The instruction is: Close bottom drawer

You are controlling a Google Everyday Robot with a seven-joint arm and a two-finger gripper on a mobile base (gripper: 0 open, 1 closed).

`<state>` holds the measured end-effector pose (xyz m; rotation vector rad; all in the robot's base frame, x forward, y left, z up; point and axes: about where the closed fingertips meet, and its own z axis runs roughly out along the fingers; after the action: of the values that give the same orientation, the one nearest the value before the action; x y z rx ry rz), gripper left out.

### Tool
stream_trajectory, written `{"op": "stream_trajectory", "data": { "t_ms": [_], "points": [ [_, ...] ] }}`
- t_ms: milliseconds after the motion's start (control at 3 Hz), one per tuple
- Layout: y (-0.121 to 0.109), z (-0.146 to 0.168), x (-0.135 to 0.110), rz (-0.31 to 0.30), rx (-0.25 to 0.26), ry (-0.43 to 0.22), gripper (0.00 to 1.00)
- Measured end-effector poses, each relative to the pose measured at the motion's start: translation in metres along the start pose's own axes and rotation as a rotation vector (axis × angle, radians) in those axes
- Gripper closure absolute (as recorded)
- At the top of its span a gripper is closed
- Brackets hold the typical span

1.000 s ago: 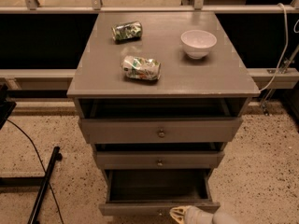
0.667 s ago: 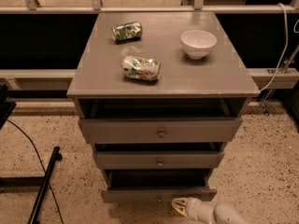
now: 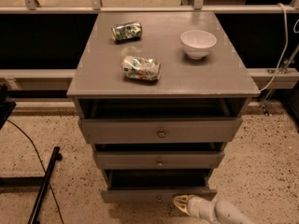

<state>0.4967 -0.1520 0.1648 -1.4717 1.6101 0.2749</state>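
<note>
Sitting low beside the bottom drawer [image 3: 135, 195], just right of its knob [image 3: 160, 199]: gripper [image 3: 181, 203], closed; drawer lowest in the grey cabinet [image 3: 93, 78], pulled partly out.

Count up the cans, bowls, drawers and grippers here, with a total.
Crushed cans: 2
White bowl: 1
Drawers: 3 (top drawer, middle drawer, bottom drawer)
Gripper: 1, low, in front of the bottom drawer
Total: 7
</note>
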Motion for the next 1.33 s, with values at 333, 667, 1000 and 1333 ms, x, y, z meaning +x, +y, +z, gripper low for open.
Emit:
{"op": "stream_trajectory", "data": {
  "t_ms": [333, 667, 1000, 1333],
  "points": [
    [-0.020, -0.005, 0.020, 0.028, 0.001, 0.001, 1.00],
    [-0.038, -0.002, 0.032, 0.043, 0.011, 0.002, 1.00],
    [-0.057, 0.009, 0.041, 0.048, 0.022, -0.005, 1.00],
    [-0.074, 0.023, 0.048, 0.050, 0.031, -0.013, 1.00]
  ]
}}
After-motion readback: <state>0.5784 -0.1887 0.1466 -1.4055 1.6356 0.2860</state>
